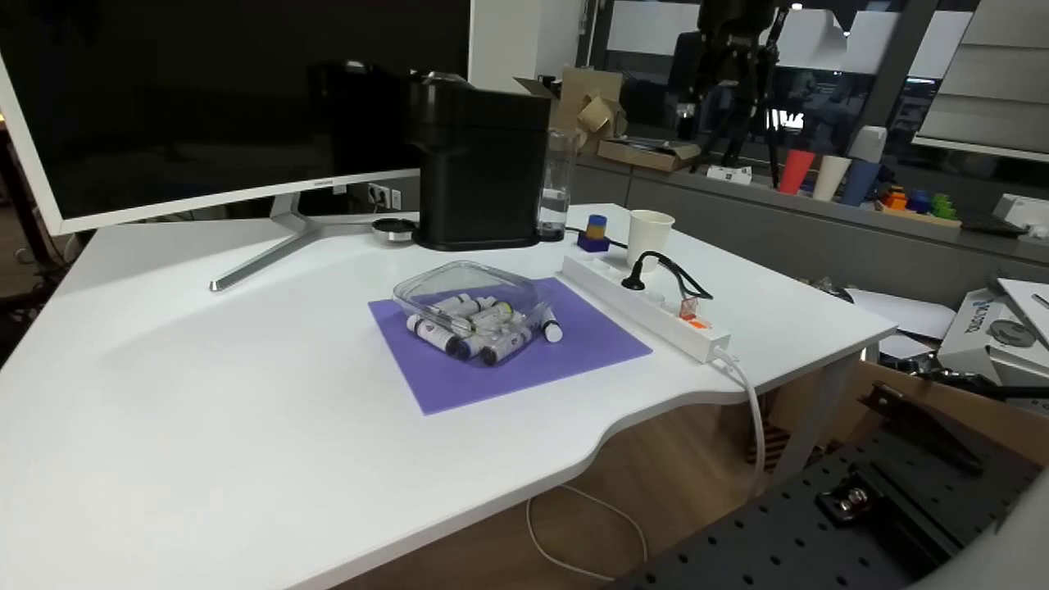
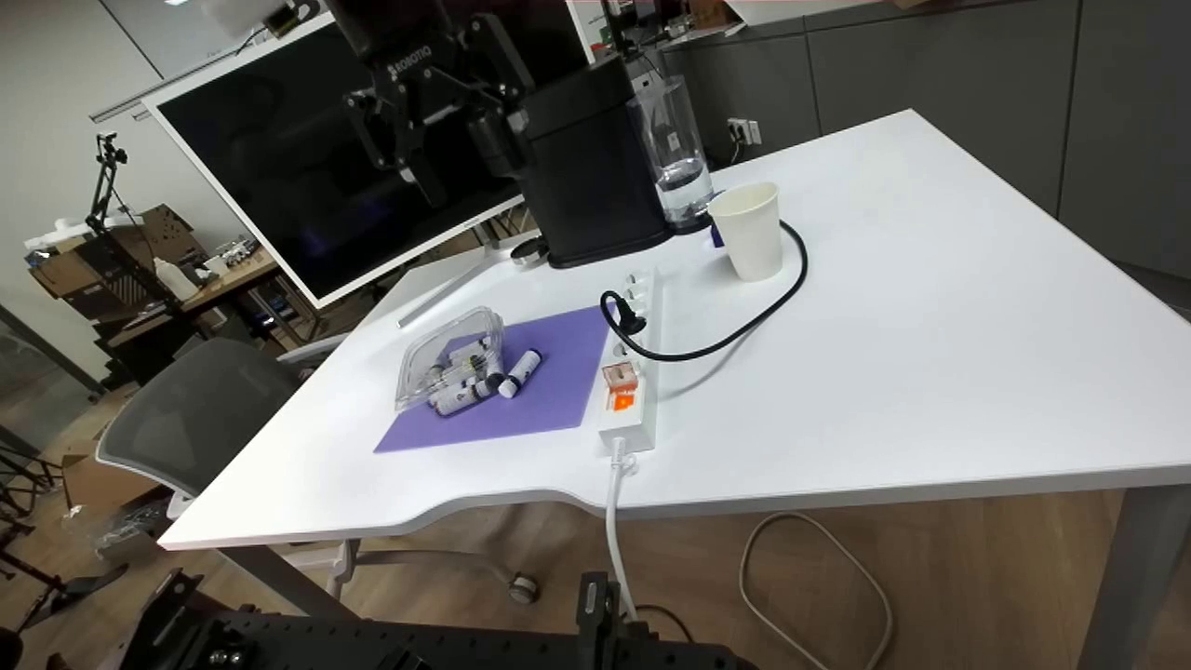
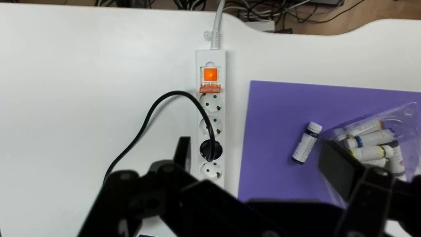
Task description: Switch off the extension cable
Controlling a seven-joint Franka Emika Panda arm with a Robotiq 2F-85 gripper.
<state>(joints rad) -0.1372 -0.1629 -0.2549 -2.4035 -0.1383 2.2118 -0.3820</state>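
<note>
Wrist view showed the extension cable lying on the white counter beside the purple mat, its orange switch at the end where the white cord entered. The jaws stood spread, nothing between them, well above the counter. The switch's hinged cover stood open and the switch itself looked lit, so only the press seemed left to do. Done well, that called for drawing the jaws together into one narrow tip, centring it over the switch, and giving a short straight push on the off end; which end that was could not be read. It was best to stay clear of the cover and the arching lead of the black plug.

In an exterior view, a clear tub lay over the mat with capped vials in or under it, hard to say which, and one loose vial outside. A tall vessel held clear liquid low down; what the paper cup held was hidden.
</note>
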